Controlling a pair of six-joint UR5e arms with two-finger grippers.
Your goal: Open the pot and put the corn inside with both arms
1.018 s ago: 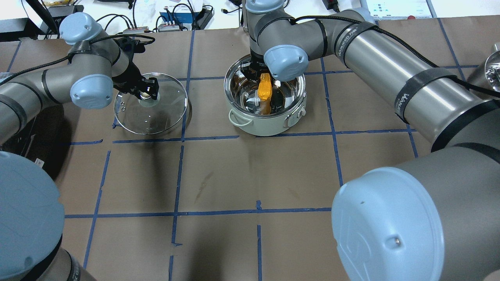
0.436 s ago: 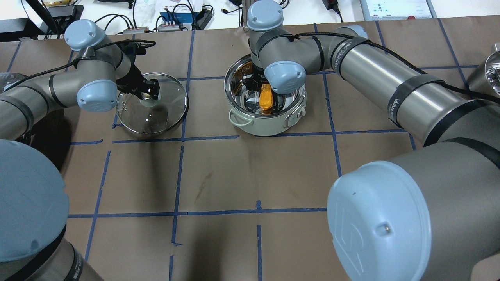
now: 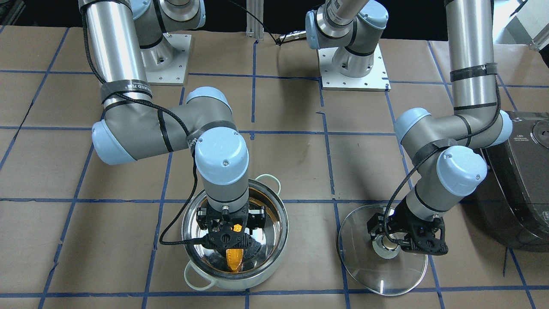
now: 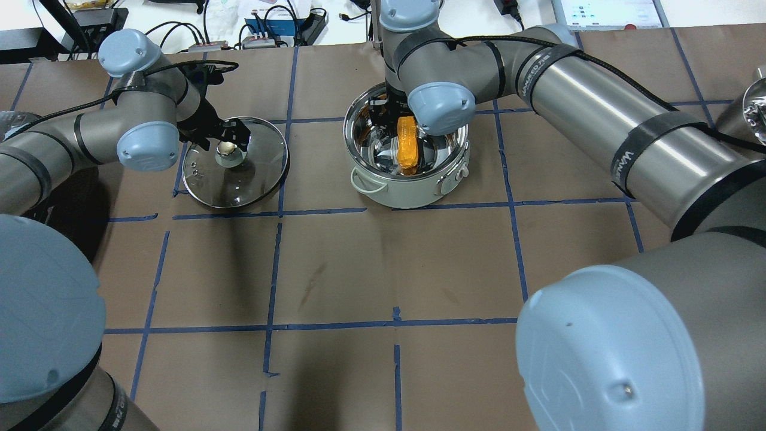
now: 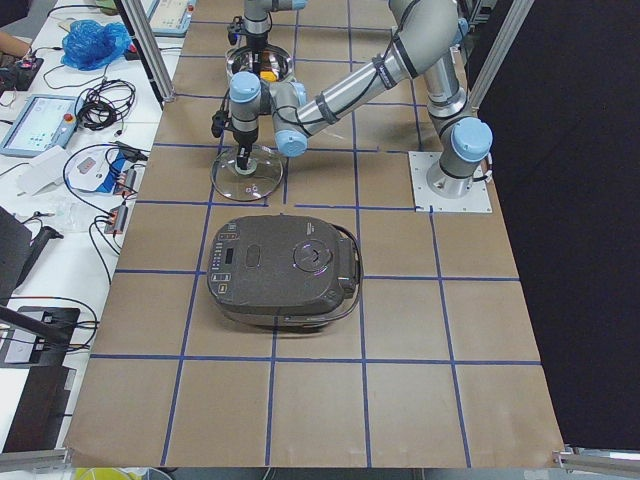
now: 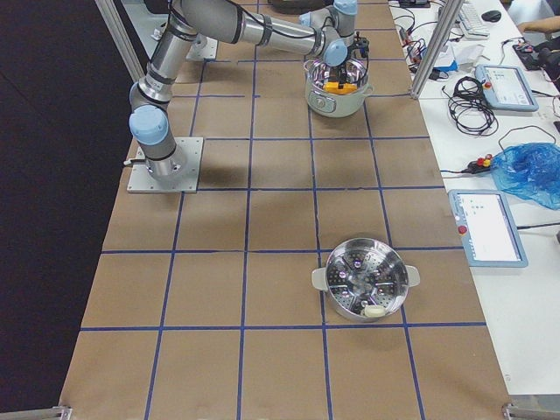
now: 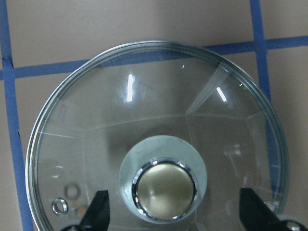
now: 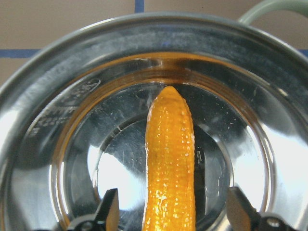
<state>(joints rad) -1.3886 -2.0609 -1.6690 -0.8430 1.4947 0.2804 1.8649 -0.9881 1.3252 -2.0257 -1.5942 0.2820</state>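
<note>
Pot (image 4: 413, 193) stands uncovered on the paper-covered table (image 4: 335, 269), on the far side of the middle as the overhead view shows it, with one mint loop handle (image 4: 366, 182) turned toward the robot. Corn (image 8: 171, 159) is inside the pot: the right wrist view shows it lengthwise over the shiny floor, tapered tip pointing away from the camera. Whether its full length rests on the floor cannot be told. Right gripper (image 8: 173, 214) reaches down into the pot directly above the cob with its jaws spread wide. Both fingers (image 8: 109, 207) stand clear of the corn with bare steel showing on either side, so nothing is gripped. Glass lid (image 4: 257, 173) lies flat on the table to the robot's left of the pot, well apart from it, knob (image 7: 163, 190) upward. Left gripper (image 7: 175, 216) hangs over the lid with the knob centred between its jaws. These are spread wide, and its fingertips (image 7: 98, 211) flank the knob's pale base without touching the knob. Dark rice cooker (image 5: 285, 270) sits shut at the table's end on the robot's left, beyond the lid. At the opposite end, the right-side view shows a perforated steel steamer basket (image 6: 367, 282), far from both arms.
</note>
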